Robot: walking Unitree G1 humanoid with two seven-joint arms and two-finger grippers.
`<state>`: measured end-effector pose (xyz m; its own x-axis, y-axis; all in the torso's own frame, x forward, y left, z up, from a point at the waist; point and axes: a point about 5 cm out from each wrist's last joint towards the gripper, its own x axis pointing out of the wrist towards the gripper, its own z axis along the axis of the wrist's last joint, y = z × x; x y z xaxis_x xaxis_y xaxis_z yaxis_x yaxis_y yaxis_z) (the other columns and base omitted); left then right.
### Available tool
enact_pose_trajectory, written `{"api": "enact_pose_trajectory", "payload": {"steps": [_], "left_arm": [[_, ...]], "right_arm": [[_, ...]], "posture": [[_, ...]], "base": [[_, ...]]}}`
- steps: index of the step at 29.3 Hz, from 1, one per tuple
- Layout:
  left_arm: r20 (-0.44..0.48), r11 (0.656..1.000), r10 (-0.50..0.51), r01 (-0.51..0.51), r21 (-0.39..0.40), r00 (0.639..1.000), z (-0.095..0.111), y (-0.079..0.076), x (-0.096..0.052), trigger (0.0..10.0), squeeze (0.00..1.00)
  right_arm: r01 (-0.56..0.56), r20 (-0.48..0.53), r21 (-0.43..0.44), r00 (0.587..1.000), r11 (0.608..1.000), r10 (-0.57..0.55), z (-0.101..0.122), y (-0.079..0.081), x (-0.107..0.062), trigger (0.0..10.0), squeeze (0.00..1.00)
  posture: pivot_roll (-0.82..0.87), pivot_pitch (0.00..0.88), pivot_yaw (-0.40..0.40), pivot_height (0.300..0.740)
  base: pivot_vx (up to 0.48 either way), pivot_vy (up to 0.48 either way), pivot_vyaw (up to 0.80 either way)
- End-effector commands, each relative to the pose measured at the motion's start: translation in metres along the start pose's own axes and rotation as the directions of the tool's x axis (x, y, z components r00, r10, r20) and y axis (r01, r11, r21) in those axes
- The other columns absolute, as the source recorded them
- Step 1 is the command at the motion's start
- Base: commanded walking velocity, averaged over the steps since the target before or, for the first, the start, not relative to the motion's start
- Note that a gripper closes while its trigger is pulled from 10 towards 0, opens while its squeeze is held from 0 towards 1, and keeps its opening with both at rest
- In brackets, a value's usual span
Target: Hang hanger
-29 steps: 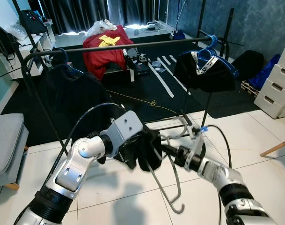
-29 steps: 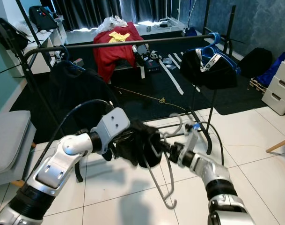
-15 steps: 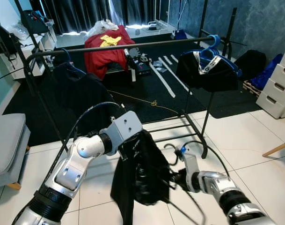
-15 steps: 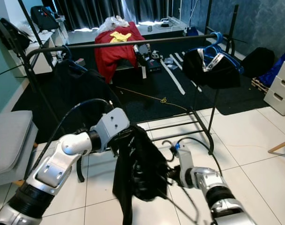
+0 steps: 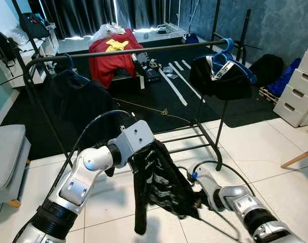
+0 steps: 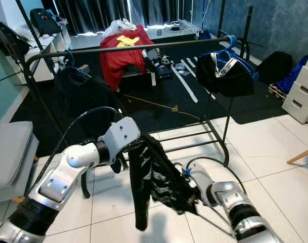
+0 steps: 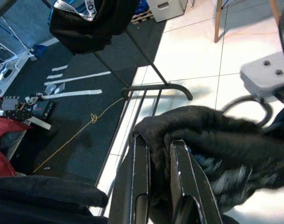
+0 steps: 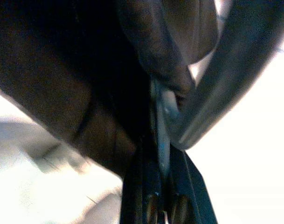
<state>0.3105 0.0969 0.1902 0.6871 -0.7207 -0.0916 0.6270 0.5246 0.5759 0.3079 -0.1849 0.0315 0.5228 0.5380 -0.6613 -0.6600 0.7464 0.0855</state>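
The left gripper (image 7: 158, 154) is pinching the top of a black garment (image 5: 159, 185), hanging near the rack (image 5: 143, 49). The right gripper (image 8: 162, 186) is clamping the hanger (image 8: 225, 79) low, right of the garment.

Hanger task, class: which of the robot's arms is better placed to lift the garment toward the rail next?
Probably the left. Its gripper holds the black garment from above, nearer the rail. The right gripper sits low under the cloth, well above the floor.
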Motion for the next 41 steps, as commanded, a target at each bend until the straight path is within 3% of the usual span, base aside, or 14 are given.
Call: {"api": "enact_pose_trajectory", "payload": {"steps": [1, 7, 14, 18, 19, 21, 22, 27, 29, 30, 31, 33, 35, 41], "left_arm": [[0.013, 0.997, 0.057, -0.057, 0.043, 0.998, 0.004, 0.015, -0.005, 10.0, 0.00], [-0.060, 0.993, 0.093, -0.088, 0.083, 0.994, -0.010, 0.020, -0.008, 10.0, 0.00], [-0.071, 0.990, 0.112, -0.105, 0.090, 0.991, -0.013, 0.027, -0.009, 10.0, 0.00], [-0.100, 0.987, 0.121, -0.109, 0.119, 0.988, -0.019, 0.032, -0.014, 10.0, 0.00], [-0.100, 0.987, 0.121, -0.109, 0.119, 0.988, -0.019, 0.032, -0.014, 10.0, 0.00], [-0.103, 0.987, 0.117, -0.104, 0.122, 0.988, -0.021, 0.031, -0.015, 10.0, 0.00], [-0.103, 0.987, 0.117, -0.104, 0.122, 0.988, -0.021, 0.031, -0.015, 10.0, 0.00], [-0.053, 0.989, 0.088, -0.081, 0.121, 0.995, -0.016, 0.024, -0.014, 10.0, 0.00], [-0.053, 0.989, 0.088, -0.081, 0.121, 0.995, -0.016, 0.024, -0.014, 10.0, 0.00], [-0.025, 0.991, 0.077, -0.074, 0.116, 0.997, -0.013, 0.022, -0.013, 10.0, 0.00], [-0.025, 0.991, 0.077, -0.074, 0.116, 0.997, -0.013, 0.022, -0.013, 10.0, 0.00], [0.004, 0.992, 0.065, -0.065, 0.111, 0.998, -0.009, 0.019, -0.013, 10.0, 0.00], [0.051, 0.994, 0.029, -0.034, 0.105, 0.998, -0.002, 0.010, -0.009, 10.0, 0.00], [0.055, 0.994, -0.015, 0.009, 0.110, 0.998, -0.004, 0.000, -0.003, 10.0, 0.00]], "right_arm": [[-0.012, 0.154, 0.129, 0.988, 0.992, -0.008, 0.015, -0.003, -0.002, 10.0, 0.00], [-0.192, 0.431, 0.361, 0.902, 0.912, 0.019, 0.035, -0.010, -0.022, 10.0, 0.00], [-0.164, 0.437, 0.521, 0.894, 0.838, -0.097, 0.019, -0.027, -0.034, 10.0, 0.00], [-0.180, 0.453, 0.722, 0.852, 0.668, -0.261, 0.007, -0.045, -0.045, 10.0, 0.00], [-0.180, 0.453, 0.722, 0.852, 0.668, -0.261, 0.007, -0.045, -0.045, 10.0, 0.00], [-0.262, 0.512, 0.792, 0.778, 0.552, -0.364, 0.014, -0.052, -0.051, 10.0, 0.00], [-0.262, 0.512, 0.792, 0.778, 0.552, -0.364, 0.014, -0.052, -0.051, 10.0, 0.00], [-0.339, 0.431, 0.902, 0.677, 0.268, -0.596, 0.012, -0.068, -0.059, 10.0, 0.00], [-0.339, 0.431, 0.902, 0.677, 0.268, -0.596, 0.012, -0.068, -0.059, 10.0, 0.00], [-0.351, 0.366, 0.922, 0.655, 0.163, -0.661, 0.009, -0.072, -0.061, 10.0, 0.00], [-0.351, 0.366, 0.922, 0.655, 0.163, -0.661, 0.009, -0.072, -0.061, 10.0, 0.00], [-0.357, 0.294, 0.932, 0.634, 0.067, -0.715, 0.005, -0.076, -0.062, 10.0, 0.00], [-0.420, 0.213, 0.904, 0.602, -0.079, -0.770, 0.006, -0.081, -0.063, 10.0, 0.00], [-0.520, 0.251, 0.845, 0.587, -0.121, -0.770, 0.029, -0.081, -0.060, 10.0, 0.00]], "posture": [[0.01, 0.013, 0.068, 0.740], [0.00, 0.017, 0.074, 0.740], [0.00, 0.018, 0.074, 0.740], [0.00, 0.011, 0.078, 0.740], [0.00, 0.011, 0.078, 0.740], [0.00, 0.006, 0.079, 0.740], [0.00, 0.006, 0.079, 0.740], [0.00, 0.000, 0.073, 0.740], [0.00, 0.000, 0.073, 0.740], [0.00, 0.000, 0.072, 0.740], [0.00, 0.000, 0.072, 0.740], [0.00, 0.000, 0.072, 0.740], [0.00, 0.000, 0.071, 0.740], [0.00, 0.000, 0.075, 0.740]], "base": [[0.000, 0.000, 0.00], [0.000, 0.000, 0.00], [0.000, 0.000, 0.00], [0.000, 0.000, 0.00], [0.000, 0.000, 0.00], [0.000, 0.000, 0.00], [0.000, 0.000, 0.00], [0.000, 0.000, 0.00], [0.000, 0.000, 0.00], [0.000, 0.000, 0.00], [0.000, 0.000, 0.00], [0.000, 0.000, 0.00], [0.000, 0.000, 0.00], [0.000, 0.000, 0.00]]}}
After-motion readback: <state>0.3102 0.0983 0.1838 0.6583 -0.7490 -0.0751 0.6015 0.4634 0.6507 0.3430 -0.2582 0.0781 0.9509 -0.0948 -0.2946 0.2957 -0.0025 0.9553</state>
